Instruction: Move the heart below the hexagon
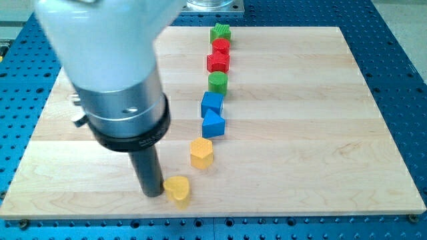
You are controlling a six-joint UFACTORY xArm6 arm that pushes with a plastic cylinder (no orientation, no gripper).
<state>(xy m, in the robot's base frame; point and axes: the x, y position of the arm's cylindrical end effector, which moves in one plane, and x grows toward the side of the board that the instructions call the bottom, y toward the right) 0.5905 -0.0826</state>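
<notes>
The yellow heart [178, 189] lies near the view's bottom edge of the wooden board [320, 147], below and left of the yellow hexagon [201, 153]. My tip [151, 193] touches the heart's left side. The arm's large grey body fills the view's left and hides the board behind it.
A column of blocks runs from the view's top down to the hexagon: a green star [221, 32], two red blocks [221, 47] [218, 63], a green cylinder [217, 83], a blue cube [212, 104] and a blue triangular block [213, 124]. Blue perforated table [400, 80] surrounds the board.
</notes>
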